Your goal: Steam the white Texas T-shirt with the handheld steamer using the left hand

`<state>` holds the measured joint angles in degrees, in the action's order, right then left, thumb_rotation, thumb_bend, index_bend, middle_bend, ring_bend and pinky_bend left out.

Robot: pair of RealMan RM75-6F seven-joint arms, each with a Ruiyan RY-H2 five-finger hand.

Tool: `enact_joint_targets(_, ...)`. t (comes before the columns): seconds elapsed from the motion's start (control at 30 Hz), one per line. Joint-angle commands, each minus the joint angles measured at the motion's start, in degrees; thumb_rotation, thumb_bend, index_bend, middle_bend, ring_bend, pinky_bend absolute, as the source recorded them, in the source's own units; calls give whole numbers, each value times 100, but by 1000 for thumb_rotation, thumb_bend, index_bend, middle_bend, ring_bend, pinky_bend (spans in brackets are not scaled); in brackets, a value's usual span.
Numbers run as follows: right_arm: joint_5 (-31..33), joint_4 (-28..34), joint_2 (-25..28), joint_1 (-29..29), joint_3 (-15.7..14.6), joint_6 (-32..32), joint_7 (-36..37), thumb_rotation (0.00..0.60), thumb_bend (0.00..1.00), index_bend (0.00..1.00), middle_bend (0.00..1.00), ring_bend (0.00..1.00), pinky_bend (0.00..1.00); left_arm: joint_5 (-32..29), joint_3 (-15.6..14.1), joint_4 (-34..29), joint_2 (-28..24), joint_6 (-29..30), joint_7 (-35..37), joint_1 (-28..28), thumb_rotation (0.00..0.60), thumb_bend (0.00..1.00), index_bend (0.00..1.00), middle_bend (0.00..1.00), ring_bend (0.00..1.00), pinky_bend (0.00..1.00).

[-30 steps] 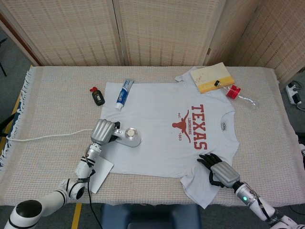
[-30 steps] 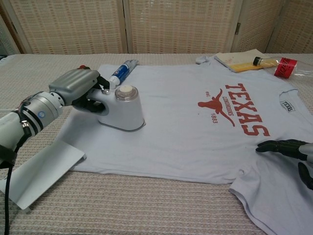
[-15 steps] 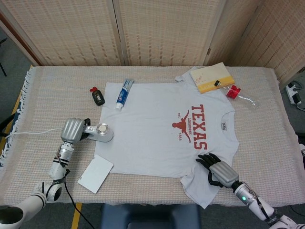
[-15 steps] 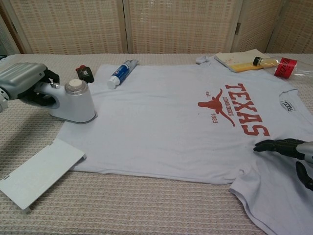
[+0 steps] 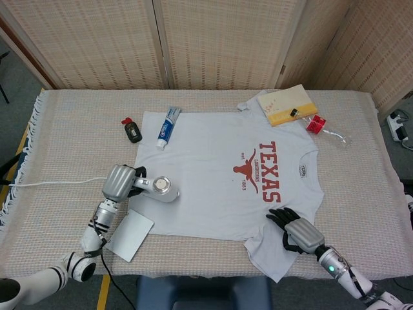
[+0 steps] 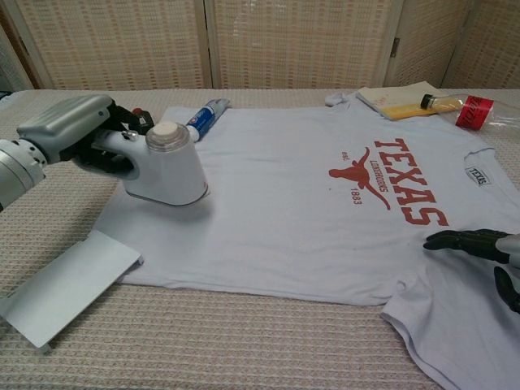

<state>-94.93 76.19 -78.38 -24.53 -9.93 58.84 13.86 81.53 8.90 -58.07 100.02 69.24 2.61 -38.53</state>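
Note:
The white T-shirt (image 5: 219, 181) (image 6: 309, 211) with red TEXAS print lies flat on the woven table cloth. My left hand (image 5: 119, 181) (image 6: 69, 130) grips the handle of the white handheld steamer (image 5: 160, 189) (image 6: 165, 165), whose base is lifted just above the shirt's left part near its edge. My right hand (image 5: 297, 231) (image 6: 479, 246) rests with dark fingers spread on the shirt's lower right part, holding nothing. The steamer's white cord (image 5: 51, 185) runs off to the left.
A toothpaste tube (image 5: 168, 126) (image 6: 203, 119) lies at the shirt's top left corner, a small black and red item (image 5: 131, 130) beside it. A white card (image 5: 131, 234) (image 6: 69, 284) lies below the steamer. A yellow book (image 5: 286, 104) and clear plastic bottle with a red label (image 5: 316, 123) sit at the back right.
The steamer swept left off toward the shirt's edge, then came back right above the shirt. The right hand has stayed in place.

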Motion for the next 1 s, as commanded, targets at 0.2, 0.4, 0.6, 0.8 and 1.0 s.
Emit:
enact_joint_targets(0.2,0,-52,0,18,-28,0,54,313,1000,0,0,0,0,105,-37,-58,875,-357,-798,-411,600,448,931,1000,899,732)
enact_joint_targets(0.4,-5,-73,-7,28,-35,12,68,314,1000,0,0,0,0,57,-23,640,1302,-485,-895,-502,600,449,932,1000,899,731)
enact_joint_targets(0.6,11,-81,-11,20,-29,-16,65,311,1000,0,0,0,0,57,-60,1292,1353,-429,-668,-401,600,450,933,1000,899,732)
enact_joint_targets(0.8,3,-71,-41,-19,-14,-61,27,311,1000,0,0,0,0,55,-104,1808,1211,-357,-399,-241,600,449,932,1000,899,732)
enact_joint_targets(1.0,17,-24,-43,-52,6,-103,-27,313,1000,0,0,0,0,-82,-34,2319,1098,-383,-59,-88,600,451,932,1000,899,732)
